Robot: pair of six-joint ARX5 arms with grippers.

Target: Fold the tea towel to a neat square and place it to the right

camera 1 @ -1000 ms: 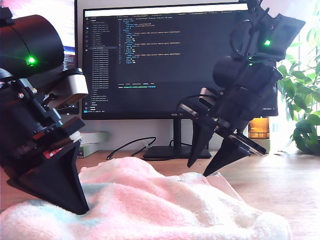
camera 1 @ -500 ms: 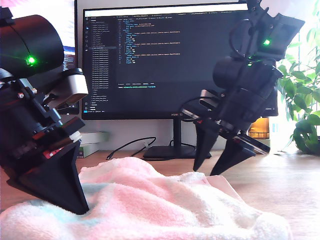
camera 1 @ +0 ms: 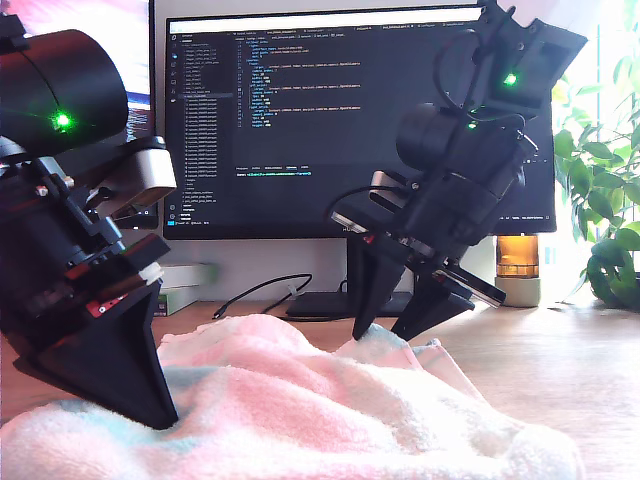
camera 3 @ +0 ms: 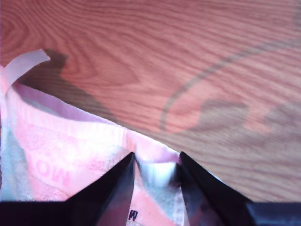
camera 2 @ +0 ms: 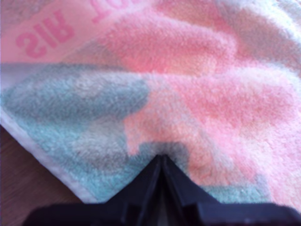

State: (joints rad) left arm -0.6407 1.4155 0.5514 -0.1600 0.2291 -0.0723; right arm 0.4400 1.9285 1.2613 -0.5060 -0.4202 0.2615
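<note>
Two grippers are working one tea towel (camera 1: 300, 410), which is lying rumpled on the tabletop (camera 1: 560, 360) in front of the monitor (camera 1: 330, 120). My first gripper (camera 2: 161, 157), on the near side of the towel from the monitor, is pressing down into the pink and mint terry beside a hemmed edge, its jaws drawn together to a single point; whether any cloth is caught between them cannot be told. My second gripper (camera 3: 155, 162), on the monitor side of the towel, is closing in with jaws spread, straddling the towel's pale hem near the corner loop (camera 3: 26, 63).

The fold appears to be only beginning: the cloth is bunched rather than squared, and nothing is yet set aside. The next move likely calls for the second gripper to pinch that hem firmly, then for both arms to lift and carry their edges over together so that the layers meet evenly.

The towel's long axis is hard to judge from the heap, though it seems to be running across the exterior view, roughly parallel to the monitor.
</note>
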